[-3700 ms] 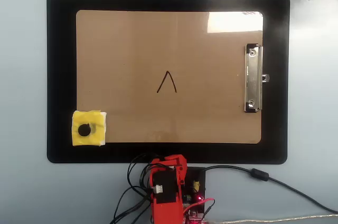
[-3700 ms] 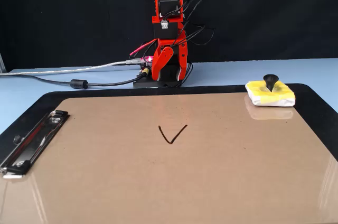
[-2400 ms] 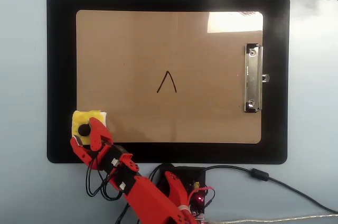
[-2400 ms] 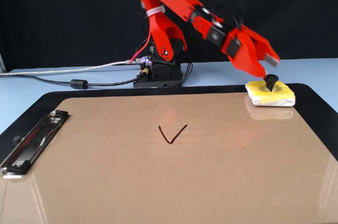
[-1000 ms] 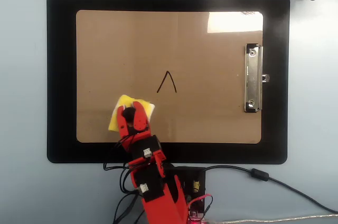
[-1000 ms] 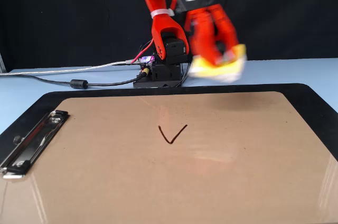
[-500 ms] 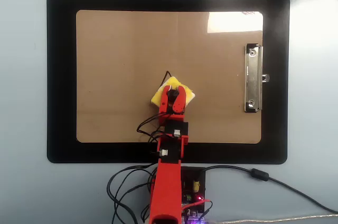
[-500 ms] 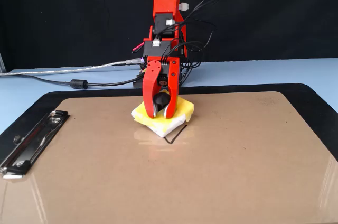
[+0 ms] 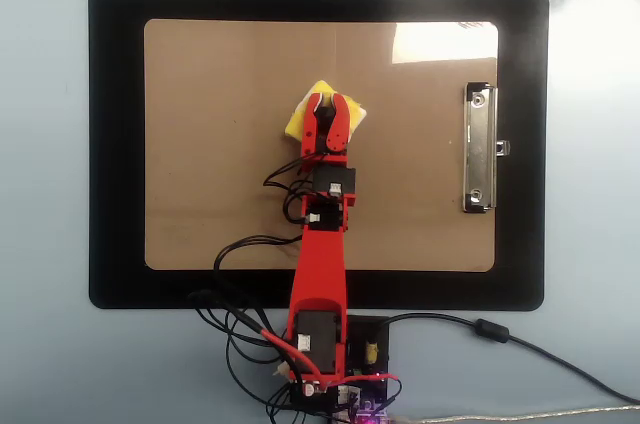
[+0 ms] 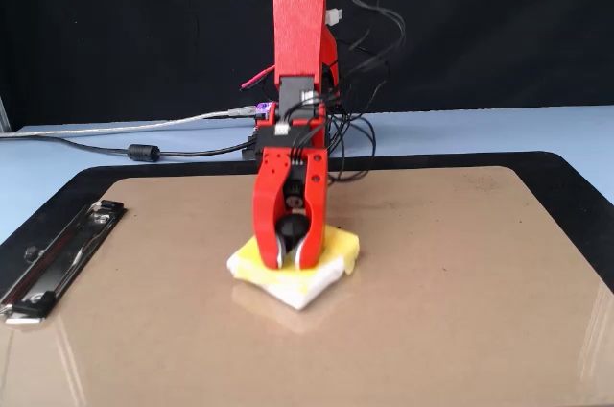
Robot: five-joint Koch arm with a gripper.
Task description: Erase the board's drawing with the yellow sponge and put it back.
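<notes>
no readable text, labels, brands or numbers anywhere

Pale blue table (image 10: 537, 129), black backdrop (image 10: 115, 23) behind

Bare board (image 9: 220, 144) all round — clip (image 9: 478, 149) far right

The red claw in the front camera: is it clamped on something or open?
Shut on something: in the fixed view the gripper has its two fingers closed around the black knob of the yellow sponge, which rests on the board.
</notes>
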